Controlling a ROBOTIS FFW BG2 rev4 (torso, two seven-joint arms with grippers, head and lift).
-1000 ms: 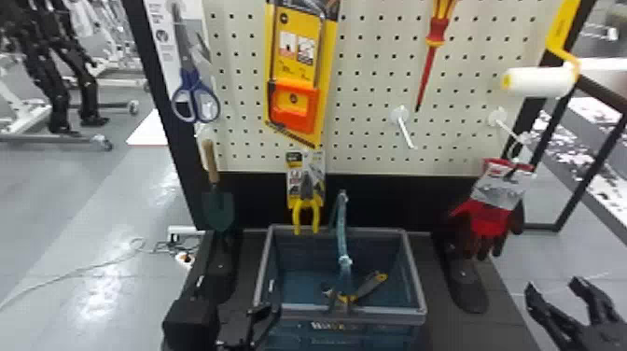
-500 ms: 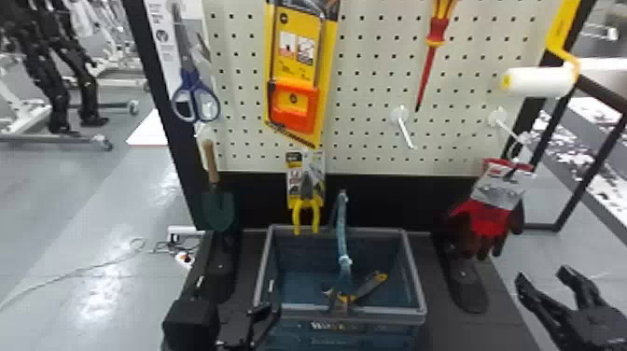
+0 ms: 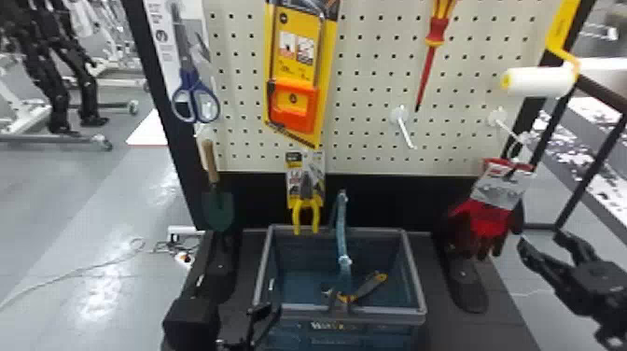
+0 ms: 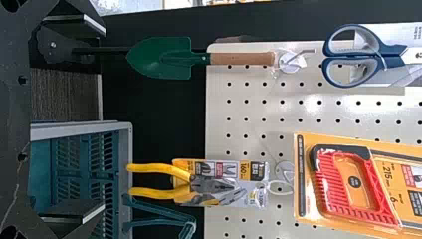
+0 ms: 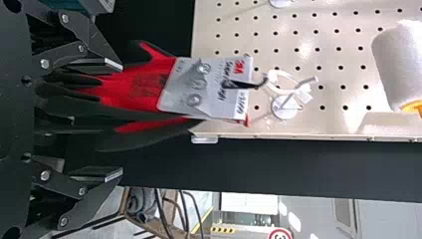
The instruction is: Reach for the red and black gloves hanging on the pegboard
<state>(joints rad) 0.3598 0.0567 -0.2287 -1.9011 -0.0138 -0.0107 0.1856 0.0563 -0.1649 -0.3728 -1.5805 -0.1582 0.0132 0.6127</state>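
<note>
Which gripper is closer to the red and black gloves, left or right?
Right. The right gripper is just to the right of the gloves, open; the left gripper is farther off, by the near left corner of the bin.

Head view: bright, diffuse light falls evenly on the pegboard [image 3: 364,123]; the glossy floor [image 3: 105,261] returns white patches of glare, and the interior of the basket [image 3: 415,275] lies dimmer. Left wrist view: pale sheen spreads over the pegboard, with a soft shadow beside the scissors [image 4: 395,62]. Right wrist view: highlights mark the pegboard, while the dark parts of the gloves [image 5: 132,89] merge into deep shade.
</note>
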